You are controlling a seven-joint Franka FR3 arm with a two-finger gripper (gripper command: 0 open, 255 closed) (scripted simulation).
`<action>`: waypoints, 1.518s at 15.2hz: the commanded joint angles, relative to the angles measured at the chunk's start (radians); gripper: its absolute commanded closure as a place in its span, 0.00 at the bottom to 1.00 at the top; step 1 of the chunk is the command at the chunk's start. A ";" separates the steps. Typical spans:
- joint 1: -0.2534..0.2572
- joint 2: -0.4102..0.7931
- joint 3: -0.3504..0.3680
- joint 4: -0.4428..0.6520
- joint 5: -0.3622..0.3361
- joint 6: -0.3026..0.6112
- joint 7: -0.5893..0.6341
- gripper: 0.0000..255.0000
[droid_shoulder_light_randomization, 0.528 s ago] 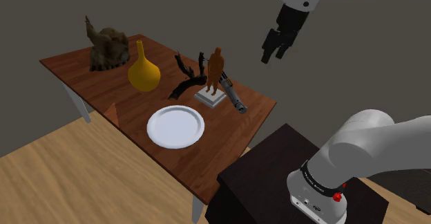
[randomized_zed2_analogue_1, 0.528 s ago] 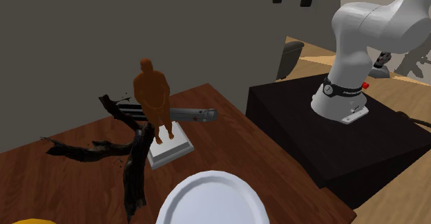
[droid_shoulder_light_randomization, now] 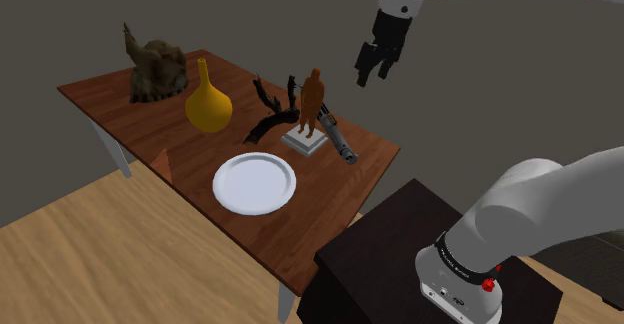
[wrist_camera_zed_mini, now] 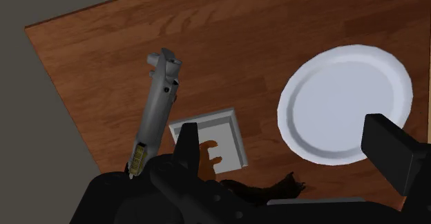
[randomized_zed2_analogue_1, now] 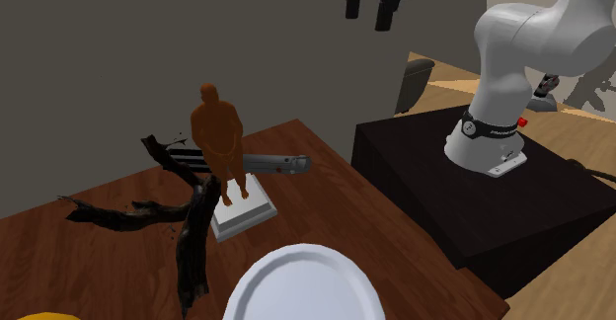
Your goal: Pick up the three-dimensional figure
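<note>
Near the white plate [droid_shoulder_light_randomization: 254,183], brown figure [droid_shoulder_light_randomization: 312,97] upright on pale base [droid_shoulder_light_randomization: 301,142]

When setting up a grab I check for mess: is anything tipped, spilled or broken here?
Nothing stands out. The brown figure stands upright on its pale base, the yellow vase is upright and the plate lies flat.
</note>
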 commanded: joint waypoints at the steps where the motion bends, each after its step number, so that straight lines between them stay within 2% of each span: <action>1: -0.004 0.084 0.007 0.047 -0.021 0.034 0.001 0.00; 11: -0.021 0.486 0.025 0.355 -0.149 0.107 0.016 0.00; 20: -0.007 0.866 0.014 0.765 -0.265 0.057 0.020 0.00; 21: -0.006 0.886 0.013 0.790 -0.270 0.051 0.019 0.00; 23: -0.006 0.890 0.012 0.769 -0.271 0.076 0.024 0.00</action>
